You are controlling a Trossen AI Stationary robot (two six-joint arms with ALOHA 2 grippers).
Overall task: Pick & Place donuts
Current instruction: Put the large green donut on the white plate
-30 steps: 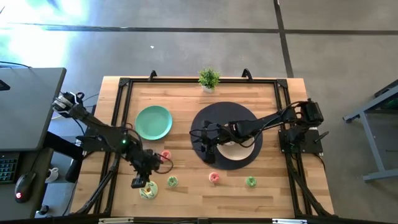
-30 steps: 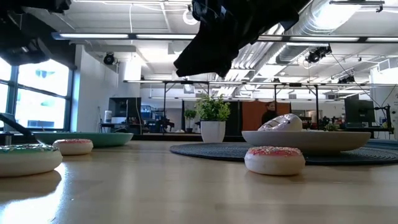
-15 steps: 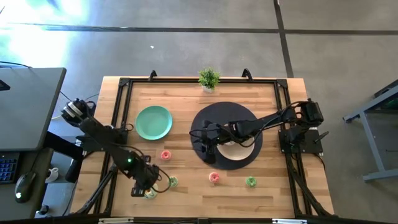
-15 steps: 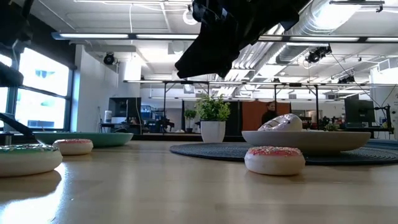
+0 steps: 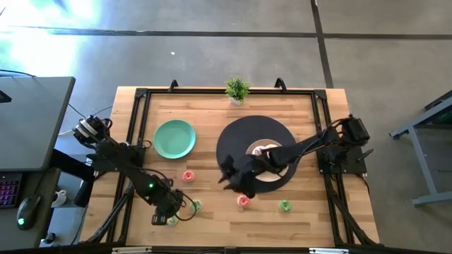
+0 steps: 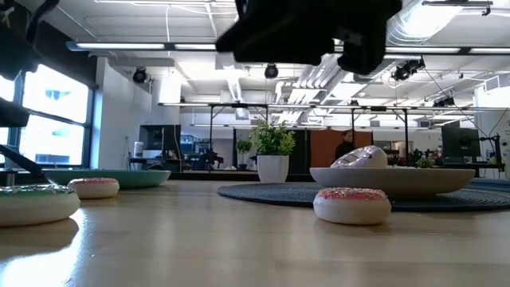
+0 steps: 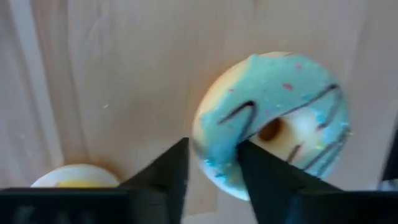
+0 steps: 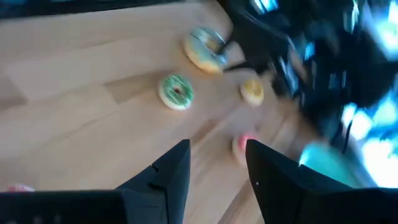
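My left gripper (image 5: 165, 216) is open near the table's near-left corner, pointing down over a large blue-iced donut (image 7: 283, 112) with dark drizzle. Its fingers straddle the donut's rim. A small yellow donut (image 7: 74, 177) lies beside it. My right gripper (image 5: 239, 183) is open and hangs above the table, just near of the dark mat and over a pink donut (image 5: 244, 202). More donuts lie flat on the wood: pink (image 5: 188, 176), green (image 5: 195, 206) and green (image 5: 284, 206). Two donuts rest on the beige plate (image 5: 277, 176). My left gripper (image 7: 212, 146) comes from above with one finger (image 7: 171, 171) outside the blue donut's rim (image 7: 214, 158) and the other finger (image 7: 261, 177) over its iced top. Whether either finger touches the donut, I cannot tell. The donut lies flat on the table.
A teal plate (image 5: 174, 139) sits at the left-centre and a round dark mat (image 5: 233, 144) lies under the beige plate. A small potted plant (image 5: 237, 89) stands at the far edge. Black frame rails run along the table's sides. Bare wood lies along the near edge.
My left gripper has moved toward the table's near edge and come over the large blue donut. My right gripper has swung off the beige plate toward the near edge, turning as it went, and now hangs by the pink donut. The donuts have stayed in place.
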